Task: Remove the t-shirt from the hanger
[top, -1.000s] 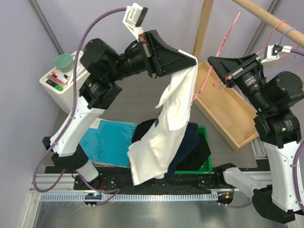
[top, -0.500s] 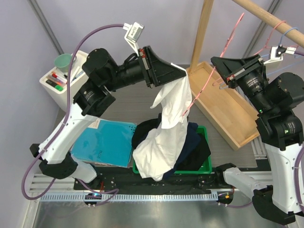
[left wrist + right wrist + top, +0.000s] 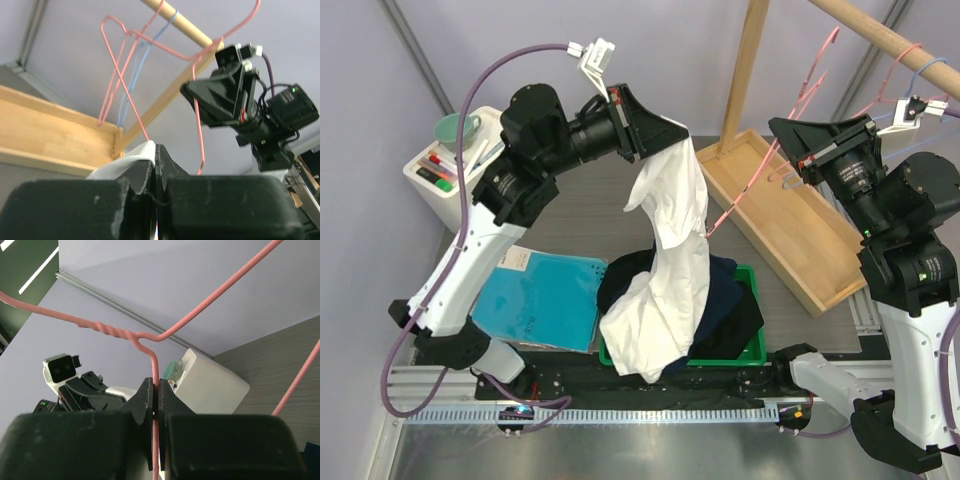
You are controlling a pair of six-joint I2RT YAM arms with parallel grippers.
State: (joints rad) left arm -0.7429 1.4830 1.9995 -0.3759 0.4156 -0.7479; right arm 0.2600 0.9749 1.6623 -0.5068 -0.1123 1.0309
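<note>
My left gripper [image 3: 682,131] is shut on the top of a white t-shirt [image 3: 670,270], held high. The shirt hangs down and its lower end rests on dark clothes in a green bin [image 3: 752,290]. In the left wrist view a white fold of the t-shirt [image 3: 127,162] sits beside the gripper [image 3: 157,150]. My right gripper [image 3: 772,125] is shut on the pink wire hanger [image 3: 757,170], which hangs bare to the right of the shirt. The right wrist view shows the hanger [image 3: 155,365] pinched in the gripper [image 3: 155,387].
A wooden tray [image 3: 790,225] lies at the right. A wooden rod [image 3: 890,35] carries pink and blue hangers [image 3: 920,70]. A blue folder [image 3: 545,300] lies at the left. A white box with pens and a green cup [image 3: 455,130] stands at the far left.
My left gripper has swung left and back with the shirt. The shirt is still next to the pink hanger and its lower end has settled in the bin. The right arm has barely moved.
</note>
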